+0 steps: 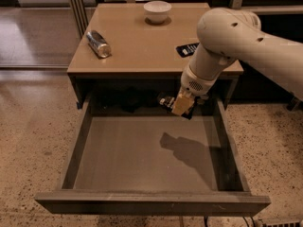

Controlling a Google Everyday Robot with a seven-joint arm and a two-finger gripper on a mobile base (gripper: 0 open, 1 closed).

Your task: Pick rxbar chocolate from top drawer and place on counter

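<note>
My gripper hangs above the back of the open top drawer, just below the counter's front edge. It is shut on a small dark bar with whitish marks, the rxbar chocolate, which sticks out to the left of the fingers. The drawer's grey floor holds only the arm's shadow. The tan counter lies behind and above the gripper. My white arm comes in from the right and covers part of the counter's right side.
On the counter lie a silver can on its side at the left, a white bowl at the back, and another dark bar with white lettering at the right, partly behind my arm. Speckled floor surrounds the cabinet.
</note>
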